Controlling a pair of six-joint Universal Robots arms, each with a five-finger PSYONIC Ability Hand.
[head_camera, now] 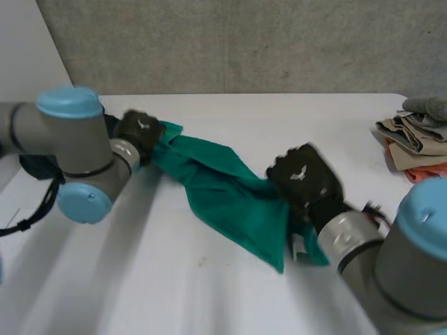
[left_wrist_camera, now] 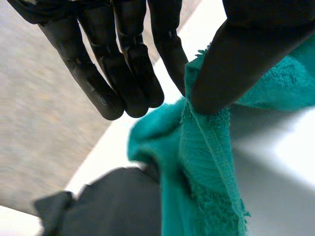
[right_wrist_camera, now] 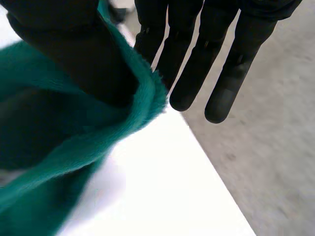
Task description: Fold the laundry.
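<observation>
Open tabletop (head_camera: 293,118) behind and in front of the green cloth (head_camera: 223,192) stretched across the middle. Clothes pile (head_camera: 415,143) blocks the right edge.

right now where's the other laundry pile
In the head view the laundry pile sits at the right edge of the table, on the robot's right, beyond the right hand and clear of the green towel.

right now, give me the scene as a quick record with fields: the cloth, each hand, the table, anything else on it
towel: green, unfolded, hanging loose between the two hands
left hand: shut on the towel's end at the robot's left, pinched between thumb and straight fingers
right hand: shut on the towel's other end, cloth wrapped over the thumb
table: white
pile of clothes: beige, orange and grey, at the table's right edge, apart from the towel
fold: not yet made
</observation>
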